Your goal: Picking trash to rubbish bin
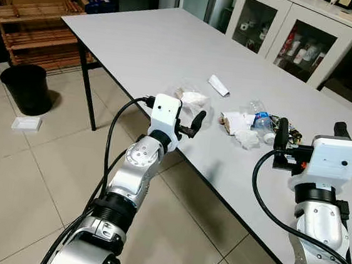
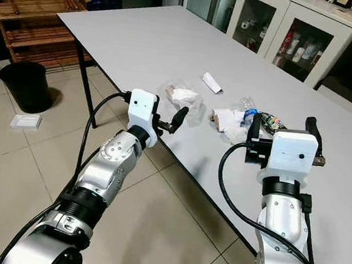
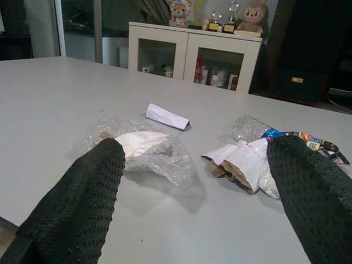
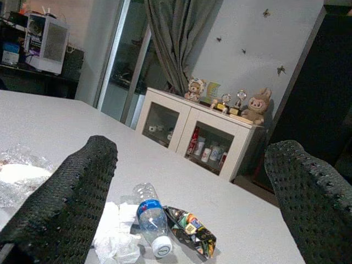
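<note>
Near the table's (image 1: 147,47) front edge sits the trash — plastic wrap (image 1: 192,99), crumpled paper (image 1: 238,123), bottle (image 1: 262,122). Left gripper (image 1: 189,126) and right gripper (image 1: 311,137) hover with fingers spread, holding nothing. That flimsy wrap could slip out — and the bin (image 1: 26,88) is well away on the floor.

Grey table (image 1: 172,43) on beige tiled floor (image 1: 7,177), white cabinet (image 1: 300,31) behind.
</note>
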